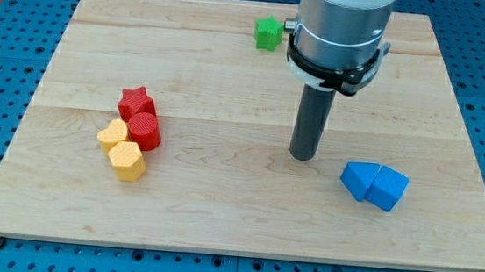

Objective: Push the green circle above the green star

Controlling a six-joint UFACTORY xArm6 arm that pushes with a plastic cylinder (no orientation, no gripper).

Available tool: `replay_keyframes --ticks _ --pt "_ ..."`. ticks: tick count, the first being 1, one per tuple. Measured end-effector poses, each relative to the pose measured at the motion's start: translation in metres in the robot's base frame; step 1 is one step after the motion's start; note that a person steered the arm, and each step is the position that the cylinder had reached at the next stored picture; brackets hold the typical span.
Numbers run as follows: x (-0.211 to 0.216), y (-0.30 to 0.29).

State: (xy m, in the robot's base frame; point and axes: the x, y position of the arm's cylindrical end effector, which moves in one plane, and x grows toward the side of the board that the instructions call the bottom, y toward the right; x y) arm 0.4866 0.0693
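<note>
A green star (268,33) sits near the view's top edge of the wooden board (218,213), just left of the arm's grey body (340,26). No green circle shows in this view; the arm's body covers part of the board to the star's right. My tip (302,156) rests on the board right of centre, well below the green star and a short way left of the blue blocks, touching none of them.
Two blue blocks (360,180) (388,187) lie touching at the lower right. At the left, a red star (136,103), a red circle (144,131) and two yellow blocks (113,133) (127,160) are clustered together.
</note>
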Motion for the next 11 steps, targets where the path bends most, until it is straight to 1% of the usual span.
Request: replay_keyframes --ticks 2,4,5,6,7,8,9,10,11 --pt "0.004 0.002" --pt "-0.056 -0.002" --pt "-0.103 0.063" --pt "-0.151 0.099" --pt "-0.197 0.099" --pt "-0.226 0.068" --pt "-0.226 -0.014" --pt "-0.234 0.039" --pt "-0.286 0.045"
